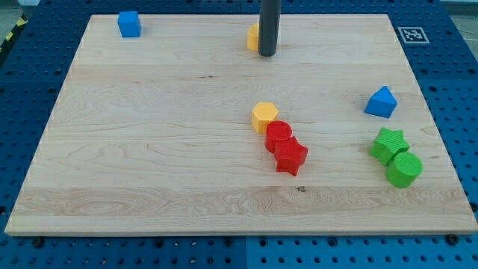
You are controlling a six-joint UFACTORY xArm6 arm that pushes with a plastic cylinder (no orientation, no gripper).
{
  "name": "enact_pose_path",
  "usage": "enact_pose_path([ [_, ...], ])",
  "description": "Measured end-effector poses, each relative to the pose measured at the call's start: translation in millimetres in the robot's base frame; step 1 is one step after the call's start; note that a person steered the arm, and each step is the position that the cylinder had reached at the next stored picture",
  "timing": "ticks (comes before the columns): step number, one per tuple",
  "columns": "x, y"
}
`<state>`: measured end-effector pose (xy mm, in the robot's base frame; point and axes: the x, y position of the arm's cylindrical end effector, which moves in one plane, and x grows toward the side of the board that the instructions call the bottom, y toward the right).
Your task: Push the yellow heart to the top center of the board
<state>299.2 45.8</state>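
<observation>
The yellow heart [253, 36] lies near the view's top centre of the wooden board [149, 149], mostly hidden behind the rod; only its left part shows. My tip [267, 54] is just to the right of and slightly below the heart, touching or nearly touching it.
A blue cube [129, 24] sits at the top left. A yellow hexagon [264, 117], a red cylinder [279, 135] and a red star [291, 157] form a chain at the centre. A blue triangle [382, 102], a green star [389, 143] and a green cylinder [404, 169] are on the right.
</observation>
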Motion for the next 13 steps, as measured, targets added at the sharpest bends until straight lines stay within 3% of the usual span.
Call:
enact_pose_path([
  [5, -0.8, 39.5],
  [9, -26.9, 3.5],
  [11, -8.6, 0.3],
  [13, -46.5, -39.5],
])
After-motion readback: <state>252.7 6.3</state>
